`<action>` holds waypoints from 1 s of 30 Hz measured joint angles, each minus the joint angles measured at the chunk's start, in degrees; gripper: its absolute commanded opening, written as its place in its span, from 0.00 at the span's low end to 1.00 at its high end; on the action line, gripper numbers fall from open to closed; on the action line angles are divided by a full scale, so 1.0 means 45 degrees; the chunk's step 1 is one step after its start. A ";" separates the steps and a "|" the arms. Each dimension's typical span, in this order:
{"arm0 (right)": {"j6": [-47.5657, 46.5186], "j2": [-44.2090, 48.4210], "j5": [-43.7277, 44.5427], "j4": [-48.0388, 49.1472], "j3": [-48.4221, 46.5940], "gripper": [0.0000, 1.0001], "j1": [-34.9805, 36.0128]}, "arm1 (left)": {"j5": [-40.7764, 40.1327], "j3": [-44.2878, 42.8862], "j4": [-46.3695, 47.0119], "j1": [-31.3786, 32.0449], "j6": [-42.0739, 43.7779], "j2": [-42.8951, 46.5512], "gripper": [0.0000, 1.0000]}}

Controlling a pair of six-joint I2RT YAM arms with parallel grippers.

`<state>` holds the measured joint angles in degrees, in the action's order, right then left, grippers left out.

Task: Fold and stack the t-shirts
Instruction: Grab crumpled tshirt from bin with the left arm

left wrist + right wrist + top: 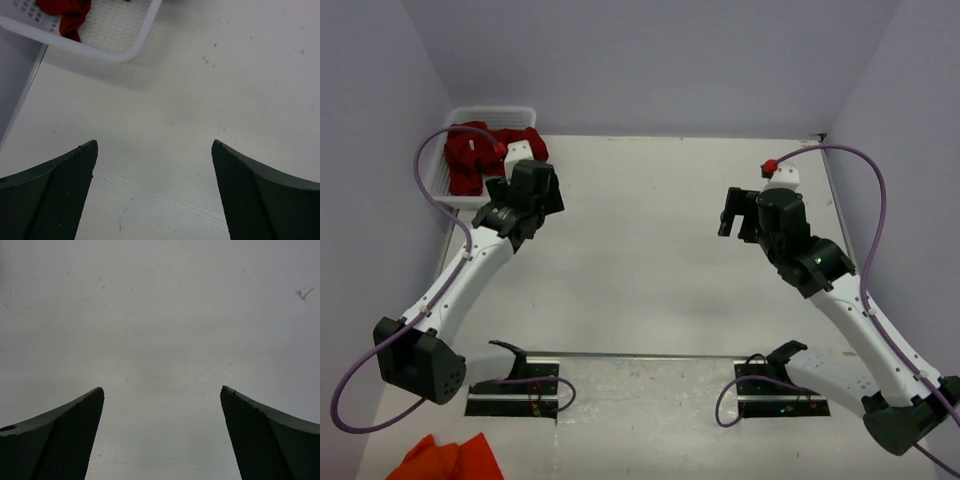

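Two robot arms hang over a flat white table (640, 260), both with their fingers spread wide.
The crumpled dark red cotton t-shirts (478, 152) lie in a heap inside a white plastic basket with holes (492, 110) in the far left corner. The left gripper (155, 145) is just beside the basket's near corner, spread open and holding nothing. The right gripper (162, 390) is over bare table on the right side, also spread open and holding nothing. A bright orange cloth (450, 460) lies at the near left edge.
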<state>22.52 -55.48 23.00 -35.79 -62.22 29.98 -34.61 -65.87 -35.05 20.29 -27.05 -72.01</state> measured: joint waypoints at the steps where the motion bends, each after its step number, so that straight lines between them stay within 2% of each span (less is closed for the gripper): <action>1: 0.0039 0.0000 0.0000 -0.0049 0.0000 0.99 0.0000 | 0.0233 -0.0073 0.0073 -0.0204 0.0102 -0.0005 0.94; 4: 0.0102 0.0141 -0.0155 -0.0015 0.0102 0.99 0.0000 | 0.1253 -0.0500 0.0452 -0.1370 0.0520 -0.0170 0.92; 6: 0.0097 0.0359 -0.0393 0.0015 0.0272 0.99 0.0000 | 0.1331 -0.1277 0.0607 -0.2016 0.0981 -0.0758 0.92; 10: 0.0107 0.0505 -0.0792 0.0044 0.0364 0.99 0.0000 | 0.1345 -0.3895 0.1205 -0.2793 0.2074 -0.3293 0.92; 15: 0.0199 0.0432 -0.1141 0.0044 0.0695 0.99 0.0000 | 0.3002 -0.6037 0.2006 -0.4216 0.2579 -0.6144 0.93; 21: 0.0359 0.0889 -0.2050 0.0053 0.1608 0.99 0.0000 | 0.4031 -0.9262 0.2205 -0.5508 0.2924 -0.9675 0.93; 23: 0.0384 0.1107 -0.2395 0.0058 0.1768 0.99 0.0000 | 0.4318 -0.9792 0.2433 -0.5819 0.2977 -1.0501 0.90; 30: 0.0413 0.1205 -0.3104 0.0112 0.1817 0.99 0.0000 | 0.4959 -1.0870 0.3211 -0.6484 0.3492 -1.2871 0.92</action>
<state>24.38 -50.06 9.04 -35.29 -54.04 29.98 -12.29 -114.78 -20.60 -8.88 -11.33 -129.93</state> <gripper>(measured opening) 0.989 0.918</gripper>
